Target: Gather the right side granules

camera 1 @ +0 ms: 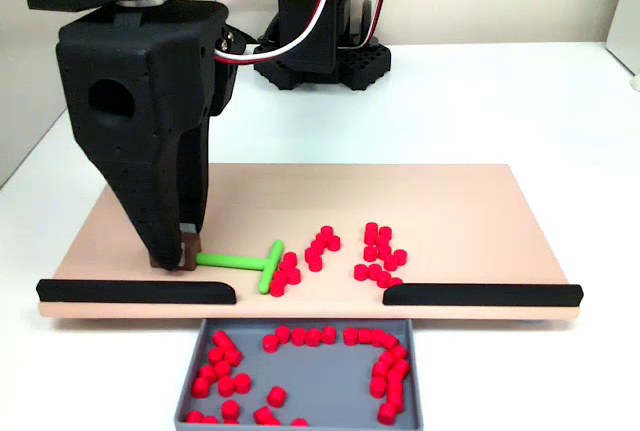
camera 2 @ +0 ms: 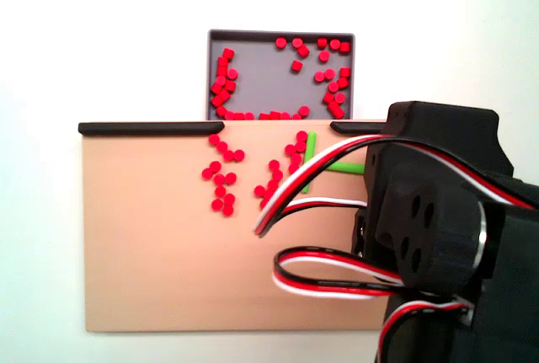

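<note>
Right now my gripper (camera 1: 183, 256) pinches the green T-stick (camera 1: 250, 263), its crossbar touching red granules (camera 1: 340, 251) on the board (camera 1: 470, 211).

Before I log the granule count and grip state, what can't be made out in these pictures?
- Gripper: finger gap around the green tool too dark, fixed view.
- Granules by the tool: cables partly cover them, a fixed view.
- Tray: near end cropped by the bottom edge.
</note>
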